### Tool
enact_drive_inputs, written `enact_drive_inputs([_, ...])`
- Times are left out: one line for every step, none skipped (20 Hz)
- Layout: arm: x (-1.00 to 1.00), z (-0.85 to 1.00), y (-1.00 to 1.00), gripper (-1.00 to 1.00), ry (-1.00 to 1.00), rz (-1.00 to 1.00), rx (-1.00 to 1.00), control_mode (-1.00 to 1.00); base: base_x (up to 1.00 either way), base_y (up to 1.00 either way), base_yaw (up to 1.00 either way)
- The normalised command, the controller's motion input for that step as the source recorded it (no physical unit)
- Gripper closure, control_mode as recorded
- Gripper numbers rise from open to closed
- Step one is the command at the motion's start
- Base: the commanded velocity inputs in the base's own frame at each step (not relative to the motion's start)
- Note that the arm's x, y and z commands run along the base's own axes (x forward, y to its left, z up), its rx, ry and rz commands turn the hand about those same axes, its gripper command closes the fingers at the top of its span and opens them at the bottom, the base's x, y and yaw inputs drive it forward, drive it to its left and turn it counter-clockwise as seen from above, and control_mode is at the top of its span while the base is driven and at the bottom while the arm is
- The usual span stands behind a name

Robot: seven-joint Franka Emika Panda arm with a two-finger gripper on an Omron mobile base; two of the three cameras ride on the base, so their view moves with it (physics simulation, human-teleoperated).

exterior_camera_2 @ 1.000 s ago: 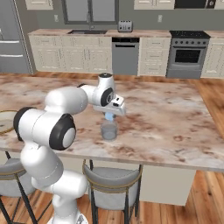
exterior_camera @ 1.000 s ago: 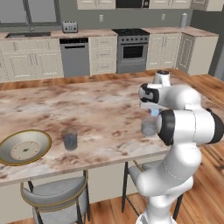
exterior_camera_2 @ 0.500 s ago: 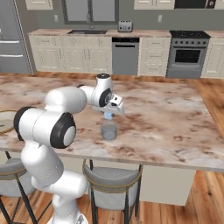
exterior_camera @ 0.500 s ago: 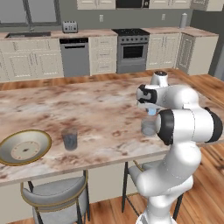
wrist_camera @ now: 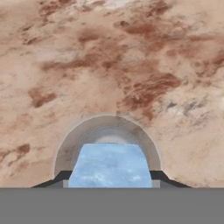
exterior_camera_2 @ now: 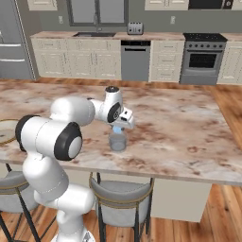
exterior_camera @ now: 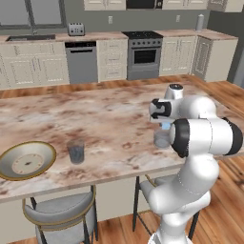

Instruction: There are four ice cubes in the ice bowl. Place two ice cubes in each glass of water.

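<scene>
My gripper is shut on a light blue ice cube and hangs just above one glass of water near the counter's front edge. In the hand view the cube sits between my fingertips, directly over the glass's round rim. From the left base view the same glass stands partly behind my arm, below the gripper. The other glass of water stands further left. The ice bowl, wide with a golden rim, is at the far left; its contents are too small to make out.
The marble island counter stretches wide behind the glasses. Two stools stand under its front edge. Cabinets, a dishwasher and a stove line the far wall.
The hand has shifted slightly above the near glass, with the ice cube still in its grip. The glasses and the bowl have not moved.
</scene>
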Motion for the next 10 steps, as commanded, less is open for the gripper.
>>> enact_drive_inputs([0.0, -0.16, 0.0, 1.0, 0.0, 0.0, 0.01, -1.0, 0.0, 0.0, 0.0])
enact_drive_inputs([0.0, -0.12, 0.0, 1.0, 0.0, 0.0, 0.01, -1.0, 0.0, 0.0, 0.0])
enact_drive_inputs([0.0, -0.17, 0.0, 1.0, 0.0, 0.0, 0.02, -1.0, 0.0, 0.0, 0.0])
enact_drive_inputs([0.0, -0.11, 0.0, 1.0, 0.0, 0.0, 0.01, -1.0, 0.0, 0.0, 0.0])
enact_drive_inputs([0.0, -0.09, 0.0, 1.0, 0.0, 0.0, 0.01, -1.0, 0.0, 0.0, 0.0])
enact_drive_inputs([0.0, -0.11, 0.0, 1.0, 0.0, 0.0, 0.01, -1.0, 0.0, 0.0, 0.0])
enact_drive_inputs([0.0, -0.08, 0.0, 1.0, 0.0, 0.0, 0.01, -1.0, 0.0, 0.0, 0.0])
enact_drive_inputs([0.0, -0.19, 0.0, 1.0, 0.0, 0.0, 0.02, -1.0, 0.0, 0.0, 0.0])
enact_drive_inputs([0.0, -0.16, 0.0, 1.0, 0.0, 0.0, 0.02, -1.0, 0.0, 0.0, 0.0])
enact_drive_inputs([0.0, -0.17, 0.0, 1.0, 0.0, 0.0, 0.03, -1.0, 0.0, 0.0, 0.0])
